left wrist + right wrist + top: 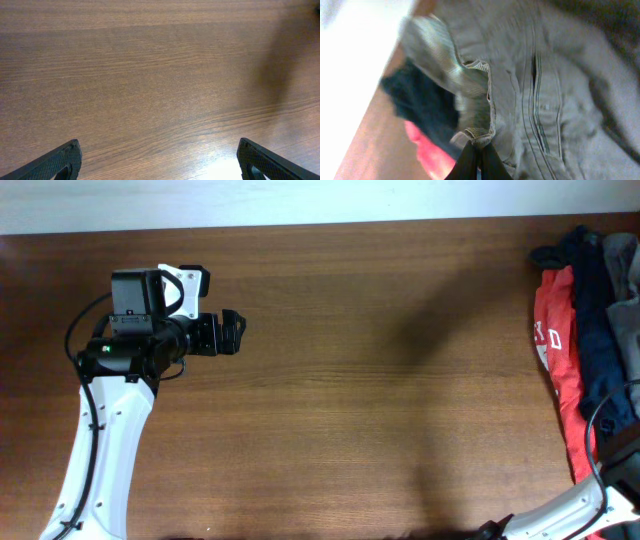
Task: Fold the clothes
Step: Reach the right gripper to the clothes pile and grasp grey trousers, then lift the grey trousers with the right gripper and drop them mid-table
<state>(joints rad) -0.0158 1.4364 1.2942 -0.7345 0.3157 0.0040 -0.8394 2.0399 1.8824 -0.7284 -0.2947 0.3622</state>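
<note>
The clothes, grey-olive shorts (545,85), fill the right wrist view, showing seams and a pale striped lining. My right gripper (477,149) is shut on a folded edge of the shorts, with the fabric bunched at the fingertips. From overhead the shorts (622,280) lie in a pile at the table's right edge, and only part of the right arm (570,510) shows at the bottom right. My left gripper (232,333) hovers open over bare wood at the far left, far from the pile. In its wrist view the left gripper (159,146) holds nothing between its fingers.
A red garment with white letters (556,350) and navy-blue garments (600,350) lie in the same pile at the right. They also show beside the shorts, the red garment (427,150) below the navy one (420,105). The brown wooden table (380,380) stretches between the arms.
</note>
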